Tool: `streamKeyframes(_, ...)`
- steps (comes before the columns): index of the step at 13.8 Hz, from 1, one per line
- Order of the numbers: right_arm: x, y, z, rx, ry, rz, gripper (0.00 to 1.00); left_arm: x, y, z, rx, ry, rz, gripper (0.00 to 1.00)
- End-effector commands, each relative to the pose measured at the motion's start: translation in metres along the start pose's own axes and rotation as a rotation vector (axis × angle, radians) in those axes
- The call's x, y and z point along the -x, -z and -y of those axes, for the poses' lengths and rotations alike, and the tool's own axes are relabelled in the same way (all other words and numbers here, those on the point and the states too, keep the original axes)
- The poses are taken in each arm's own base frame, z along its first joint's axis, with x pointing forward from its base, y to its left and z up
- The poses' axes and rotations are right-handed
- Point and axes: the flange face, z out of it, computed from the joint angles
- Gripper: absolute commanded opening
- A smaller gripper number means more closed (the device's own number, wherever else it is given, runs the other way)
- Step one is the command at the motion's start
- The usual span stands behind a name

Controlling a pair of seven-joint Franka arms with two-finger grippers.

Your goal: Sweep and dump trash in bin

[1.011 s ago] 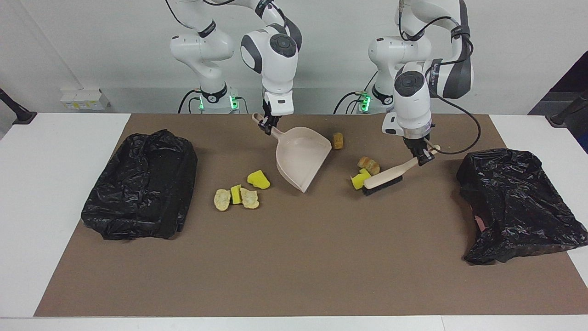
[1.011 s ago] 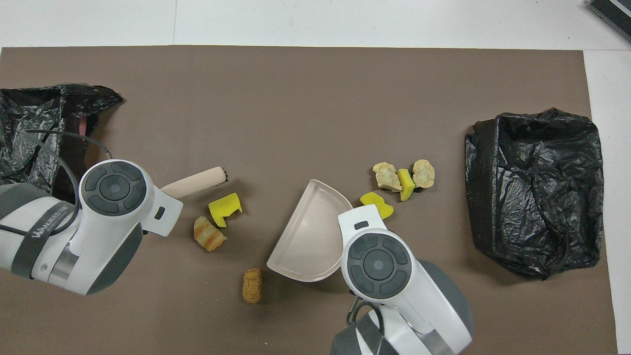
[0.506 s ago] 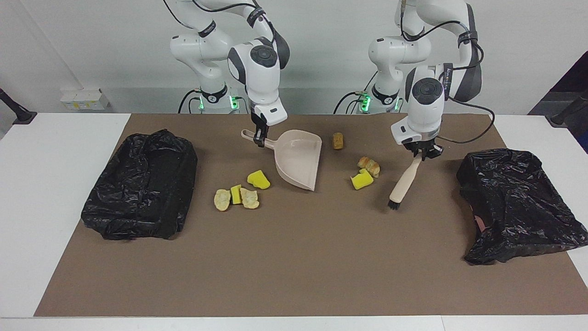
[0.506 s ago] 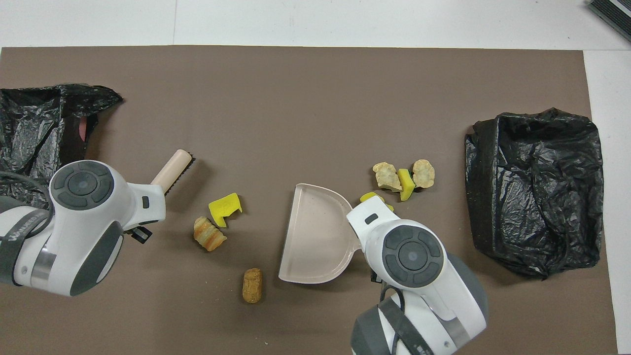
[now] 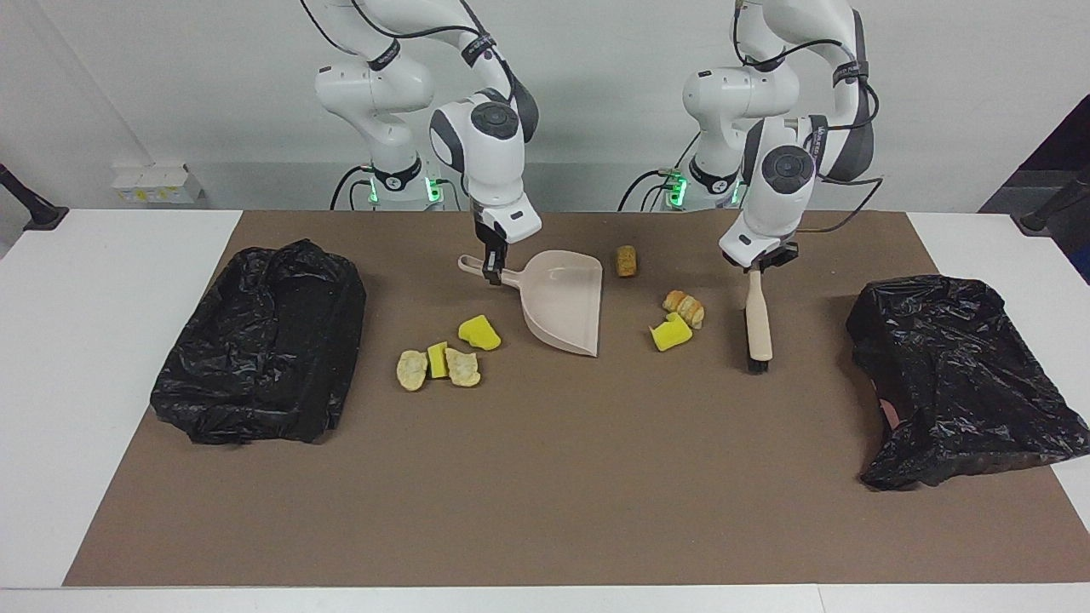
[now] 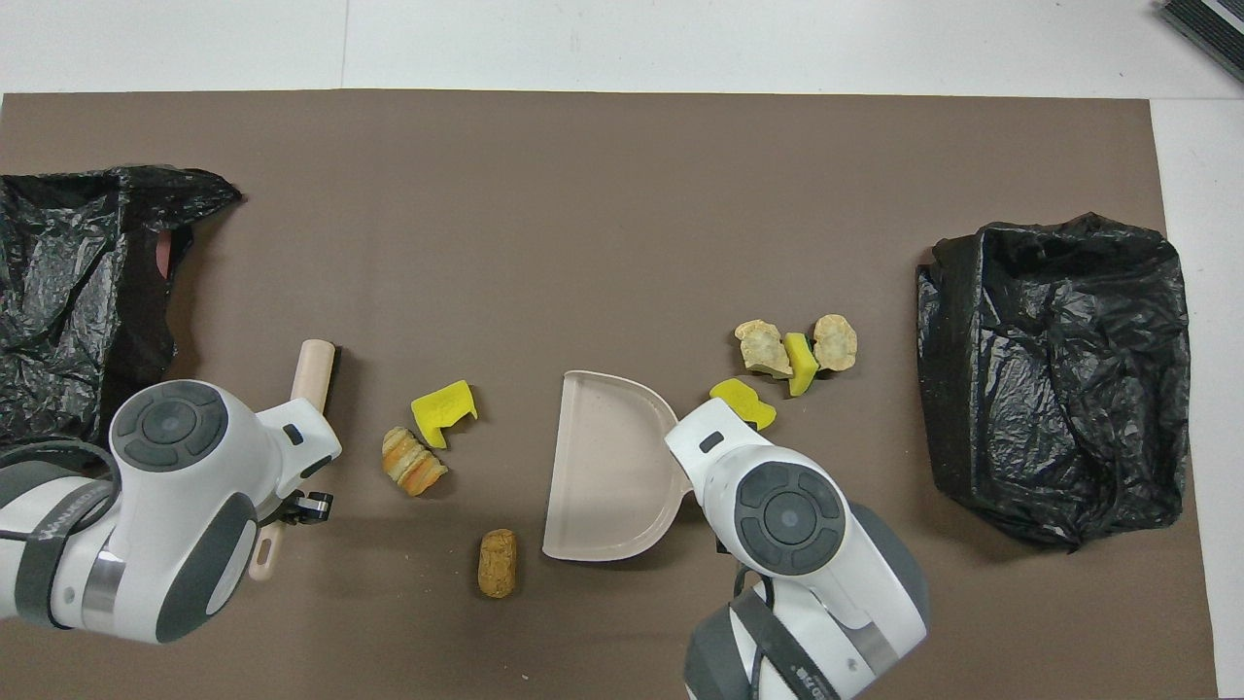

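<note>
- Facing view: we see the right gripper [image 5: 492,271] clamped on the handle of the beige dustpan [image 5: 565,305], which it holds with the pan's wide mouth turned toward the left arm's end of the table and its edge low at the brown mat [image 5: 545,494].
- The left gripper [image 5: 755,266] grips the handle end of the beige brush [image 5: 756,322]; the brush points away from the robots, with its dark bristle end down at the mat.
- Between brush and dustpan lie two pieces of the trash, a tan pastry lump [image 5: 685,306] touching a yellow sponge chunk [image 5: 670,334]; the brush stands just beside them, apart from both.
- A brown cork-like lump [image 5: 627,260] sits nearer to the robots, just beside the dustpan's back corner.
- Toward the right arm's end of the dustpan we find another yellow chunk [image 5: 479,332], and a little farther from the robots a tight cluster [image 5: 438,366] of two tan lumps with a yellow-green sponge piece between them.
- No piece lies in the dustpan; in the overhead view its inside [image 6: 607,467] shows bare.
- A bin lined with black plastic [image 5: 260,340] stands at the right arm's end of the mat, well apart from the trash.
- A second black bag-lined bin [image 5: 954,375] lies at the left arm's end, near the brush.
</note>
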Motion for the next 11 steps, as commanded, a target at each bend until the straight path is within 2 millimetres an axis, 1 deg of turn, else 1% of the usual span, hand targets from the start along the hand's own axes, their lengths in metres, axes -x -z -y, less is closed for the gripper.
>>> streamKeyframes(1,0.002,-0.002,0.0,0.014,0.033,0.005,0.0,0.017,-0.001,-0.034,0.032,0.021,0.0,0.0)
streamKeyframes(2,0.002,-0.003,0.0,0.012,0.033,0.006,0.0,0.018,0.001,-0.044,0.056,0.044,0.001,0.0)
streamKeyframes(5,0.002,-0.003,0.001,0.009,0.027,0.007,0.0,0.027,0.009,-0.089,0.105,0.091,-0.004,0.0)
streamKeyframes(8,0.004,-0.005,0.001,0.003,0.011,0.012,0.0,0.04,0.021,-0.144,0.161,0.072,-0.033,0.0)
streamKeyframes(10,0.004,-0.006,0.001,0.002,0.006,0.013,0.0,0.05,0.029,-0.173,0.19,0.07,-0.041,0.0)
streamKeyframes(11,0.004,-0.005,0.001,0.002,0.004,0.013,0.0,0.053,0.035,-0.186,0.232,0.08,-0.044,0.0)
